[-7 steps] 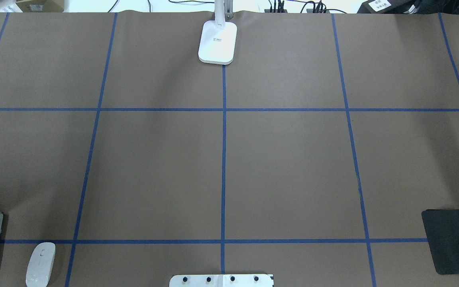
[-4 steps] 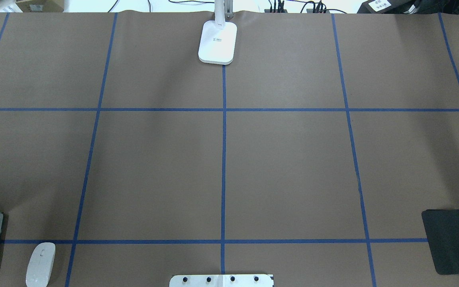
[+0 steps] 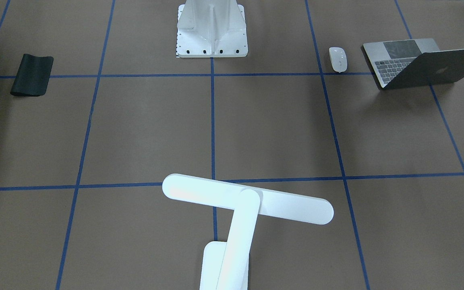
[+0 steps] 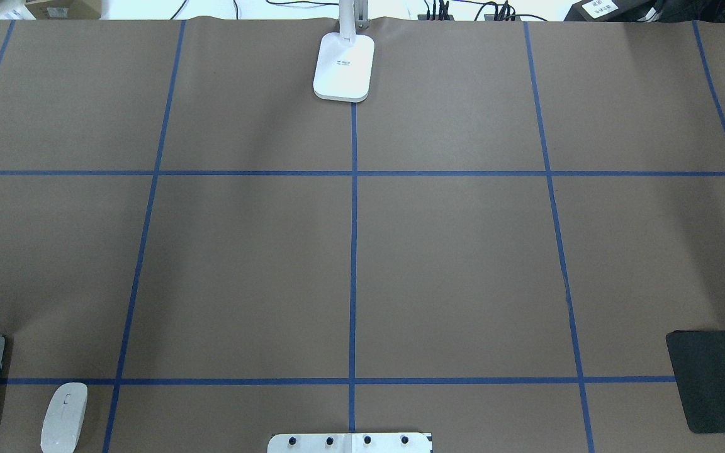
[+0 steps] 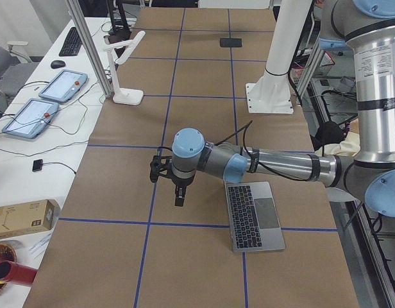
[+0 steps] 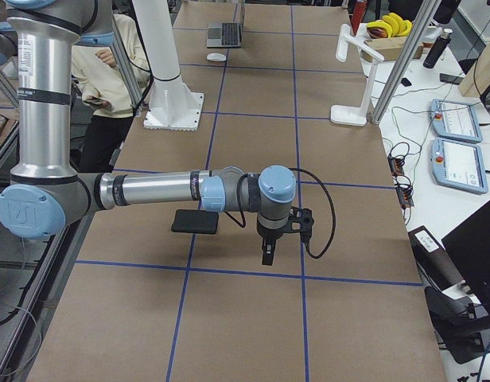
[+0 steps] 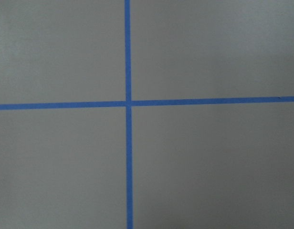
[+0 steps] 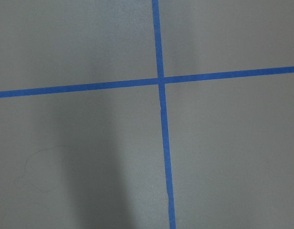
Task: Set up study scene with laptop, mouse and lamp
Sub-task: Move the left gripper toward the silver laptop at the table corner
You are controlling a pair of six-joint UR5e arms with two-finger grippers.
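Well, the laptop (image 3: 417, 64) sits open at the robot's left near corner of the worktop (image 3: 276, 125), keys toward the robot and lid tilted back. Just beside it, toward the middle and not touching, lies the mouse (image 3: 338, 59). The lamp (image 3: 248, 199) stands well apart from both, at the far edge on the centre tape line, its bar head stretched crosswise above the brown paper. Over on the robot's right near side lies a black mat (image 3: 32, 75), and a white pedestal (image 3: 212, 28) stands between mat and mouse. The left tool (image 5: 178, 200) hangs above the paper out beyond the laptop, touching nothing. The right tool (image 6: 266, 256) hangs likewise near the mat. From these side angles I cannot tell whether either tool's fingers are apart or together.
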